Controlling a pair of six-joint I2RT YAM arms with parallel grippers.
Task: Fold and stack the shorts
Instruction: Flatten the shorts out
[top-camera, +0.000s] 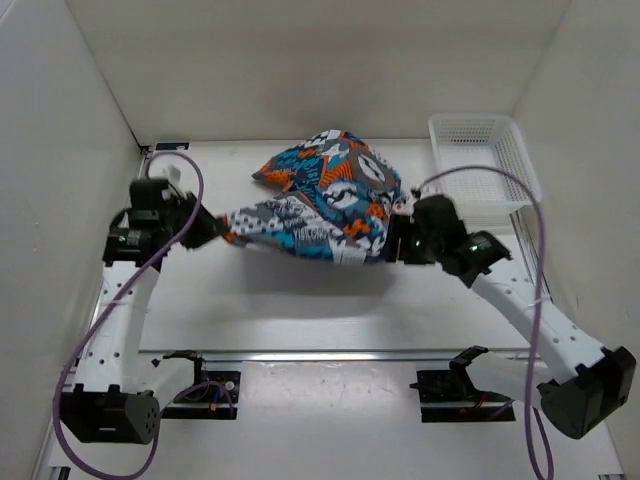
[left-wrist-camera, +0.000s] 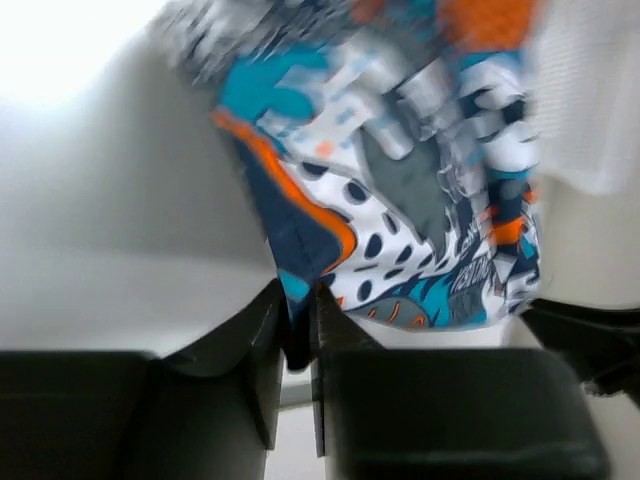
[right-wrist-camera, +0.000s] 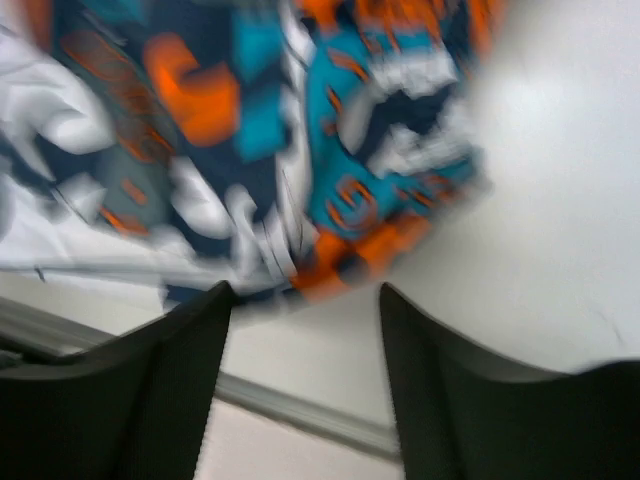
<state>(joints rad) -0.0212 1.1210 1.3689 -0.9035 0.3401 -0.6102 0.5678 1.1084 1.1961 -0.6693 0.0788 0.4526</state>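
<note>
Above the white table (top-camera: 300, 320) one pair of shorts (top-camera: 320, 205) hangs mid-table, a corner pinched in the narrow jaws of the left gripper (top-camera: 215, 228), the right gripper (top-camera: 400, 240) spread wide just beside the cloth, one mesh basket (top-camera: 470, 119) far right.

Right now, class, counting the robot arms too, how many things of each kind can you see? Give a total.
Shorts: 1
Basket: 1
Robot arms: 2
Total: 4
</note>
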